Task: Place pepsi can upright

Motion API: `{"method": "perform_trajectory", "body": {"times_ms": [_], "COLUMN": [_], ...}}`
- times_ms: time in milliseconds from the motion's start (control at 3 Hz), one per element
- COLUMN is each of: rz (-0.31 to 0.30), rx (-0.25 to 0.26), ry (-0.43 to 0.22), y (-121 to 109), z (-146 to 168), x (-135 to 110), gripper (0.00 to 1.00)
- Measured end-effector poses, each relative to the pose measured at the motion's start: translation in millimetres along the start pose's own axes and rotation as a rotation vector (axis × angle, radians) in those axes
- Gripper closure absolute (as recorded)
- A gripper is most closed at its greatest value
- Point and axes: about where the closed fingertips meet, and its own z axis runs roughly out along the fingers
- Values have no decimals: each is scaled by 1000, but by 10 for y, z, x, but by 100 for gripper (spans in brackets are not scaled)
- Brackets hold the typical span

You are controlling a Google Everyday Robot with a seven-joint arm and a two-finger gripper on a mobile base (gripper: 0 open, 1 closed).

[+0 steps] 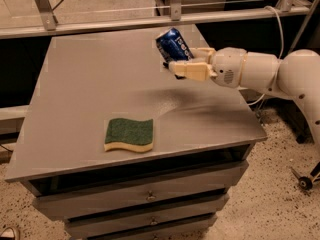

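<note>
The end effector (182,62), upper middle of the frame, is closed on the can (173,43), holding it tilted in the air over the bench (95,84), so letting go now could make it tip and roll off.

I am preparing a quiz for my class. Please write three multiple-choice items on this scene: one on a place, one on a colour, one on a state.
1. Where on the table does the sponge lie?
A) near the front edge
B) at the far left corner
C) at the right edge

2. What colour is the sponge's top?
A) red
B) green
C) white

3. How is the pepsi can?
A) upright on the table
B) lying on the sponge
C) tilted, held by the end effector

Key:
1 A, it lies close to the front edge.
2 B, green over a yellow base.
3 C, the end effector is shut on it above the table's far right part.
</note>
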Motion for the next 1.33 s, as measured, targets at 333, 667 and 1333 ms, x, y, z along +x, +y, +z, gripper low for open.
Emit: {"method": "perform_trajectory", "body": {"times_ms": [333, 667, 1333], "rz": [10, 28, 35], "rx": [59, 132, 227], "ry": [21, 46, 52], "y": [-56, -74, -54], "z": [-50, -130, -326], "x": [-252, -507, -685], "gripper": [100, 100, 100]}}
